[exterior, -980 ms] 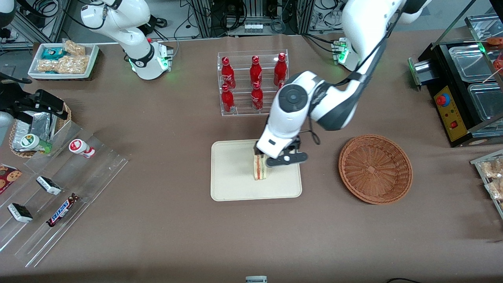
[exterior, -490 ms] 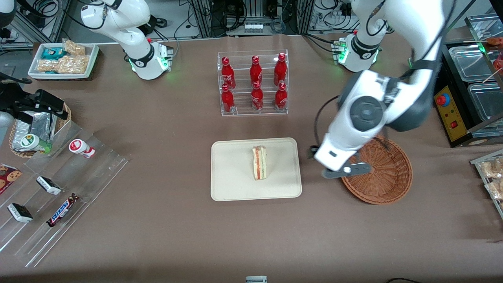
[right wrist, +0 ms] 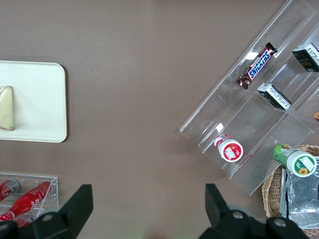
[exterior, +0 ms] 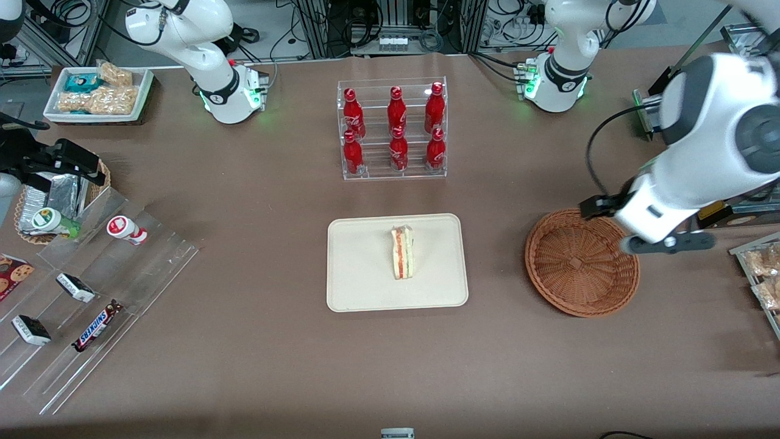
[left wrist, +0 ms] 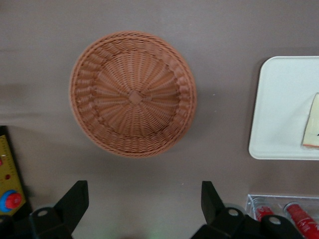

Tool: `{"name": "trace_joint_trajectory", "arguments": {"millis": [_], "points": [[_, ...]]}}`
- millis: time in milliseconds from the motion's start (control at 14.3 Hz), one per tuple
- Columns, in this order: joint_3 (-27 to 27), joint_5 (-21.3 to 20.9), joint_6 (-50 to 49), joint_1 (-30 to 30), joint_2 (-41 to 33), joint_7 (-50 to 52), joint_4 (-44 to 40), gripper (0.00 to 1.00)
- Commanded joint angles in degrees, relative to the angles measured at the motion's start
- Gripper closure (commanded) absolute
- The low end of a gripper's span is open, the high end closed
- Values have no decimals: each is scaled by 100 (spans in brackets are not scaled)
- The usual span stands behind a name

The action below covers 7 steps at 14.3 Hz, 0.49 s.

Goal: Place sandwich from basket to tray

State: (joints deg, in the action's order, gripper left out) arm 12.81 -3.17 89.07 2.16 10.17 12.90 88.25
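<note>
On the table point(exterior: 244, 341), sandwich point(exterior: 402, 252) lies well apart from gripper point(left wrist: 144, 204), fingers point(left wrist: 75, 199) spread.

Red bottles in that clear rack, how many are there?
6. Three stand on the rack's upper row, three on its lower row nearer the camera. None seems hidden. The end effector, open, hovers by the basket.

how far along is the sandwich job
Done, by the look of it: the sandwich lies on the tray, and the basket is empty. Nothing is in hand; the gripper is open and hangs above the table at the basket's edge, toward the working arm's end. No step looks left beyond parking the arm.
</note>
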Motion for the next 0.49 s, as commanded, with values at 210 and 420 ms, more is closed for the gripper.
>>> {"name": "trace_joint_trajectory", "arguments": {"millis": [210, 420], "points": [[46, 193, -30, 495, -603, -226, 368, 0], [46, 202, -13, 671, -630, -218, 368, 0]]}}
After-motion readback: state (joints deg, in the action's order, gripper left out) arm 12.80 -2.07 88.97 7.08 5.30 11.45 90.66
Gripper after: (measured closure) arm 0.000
